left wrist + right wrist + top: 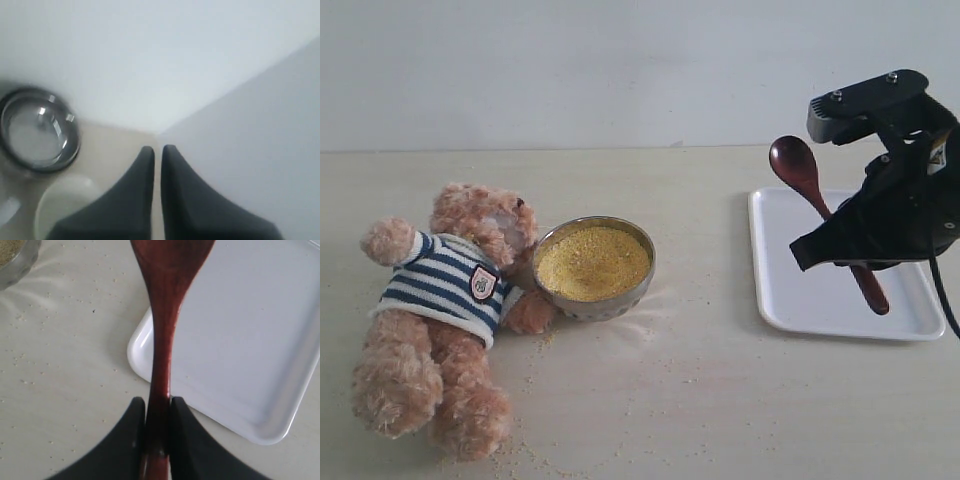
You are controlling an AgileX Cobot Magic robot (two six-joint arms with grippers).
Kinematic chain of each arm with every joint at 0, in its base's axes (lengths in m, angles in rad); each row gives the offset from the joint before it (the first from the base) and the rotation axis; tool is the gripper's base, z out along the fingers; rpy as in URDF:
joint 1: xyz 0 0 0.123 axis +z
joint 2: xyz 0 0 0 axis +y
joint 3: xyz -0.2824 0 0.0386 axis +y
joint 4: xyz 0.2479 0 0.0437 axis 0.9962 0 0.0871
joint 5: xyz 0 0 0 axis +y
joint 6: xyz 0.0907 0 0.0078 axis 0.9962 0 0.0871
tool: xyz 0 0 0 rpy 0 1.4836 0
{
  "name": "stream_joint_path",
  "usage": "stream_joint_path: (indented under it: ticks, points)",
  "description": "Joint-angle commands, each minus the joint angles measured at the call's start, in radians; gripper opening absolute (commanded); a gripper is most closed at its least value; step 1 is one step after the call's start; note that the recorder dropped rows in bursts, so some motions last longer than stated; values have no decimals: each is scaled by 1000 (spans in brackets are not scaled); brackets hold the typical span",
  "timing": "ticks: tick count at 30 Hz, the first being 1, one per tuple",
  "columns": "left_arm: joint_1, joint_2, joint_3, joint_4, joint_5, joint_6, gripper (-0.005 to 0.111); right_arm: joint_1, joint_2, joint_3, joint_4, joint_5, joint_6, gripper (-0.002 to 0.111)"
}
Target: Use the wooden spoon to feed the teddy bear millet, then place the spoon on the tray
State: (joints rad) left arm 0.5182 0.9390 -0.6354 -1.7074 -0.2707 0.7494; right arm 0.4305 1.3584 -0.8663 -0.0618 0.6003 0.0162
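We find the right gripper clamped on the spoon by its handle, scoop empty, over the tray at right, presumably for set-down; the left gripper is closed, empty.

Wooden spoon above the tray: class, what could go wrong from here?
1. The right gripper pinches only the slim glossy handle, so the spoon might pivot or slip.
2. The spoon's head hangs near the tray edge; if released tilted, it might land across the low rim or on the table.
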Motion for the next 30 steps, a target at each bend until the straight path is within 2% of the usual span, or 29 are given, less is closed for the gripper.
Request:
stream_joint_path:
  ticks: [1, 5, 8, 11, 12, 14, 19, 24, 30]
  points:
    - [-31, -55, -130, 372, 26, -232, 5, -3, -10, 5, 5, -14, -5, 0]
    - [-106, -71, -297, 886, 187, -539, 5, -3, -10, 5, 5, -12, -5, 0]
    - [-186, -114, -400, 1234, 192, -566, 5, -3, -10, 5, 5, -16, -7, 0]
    - [-323, -173, -458, 1502, 220, -566, 5, -3, -10, 5, 8, -23, -7, 0]
    - [-410, -227, -459, 1640, 260, -566, 5, -3, -10, 5, 8, -23, -7, 0]
    - [-474, -310, -441, 1682, 342, -563, 5, -3, -10, 5, 8, -23, -7, 0]
    - [-484, -419, -332, 1589, 354, -591, 5, -3, -10, 5, 8, -22, -7, 0]
    - [-484, -487, -78, 1592, 357, -585, 5, -3, -10, 49, 8, -50, -7, 0]
    - [-482, -452, 205, 1623, 384, -548, 5, -3, -10, 70, 8, -74, -7, 0]
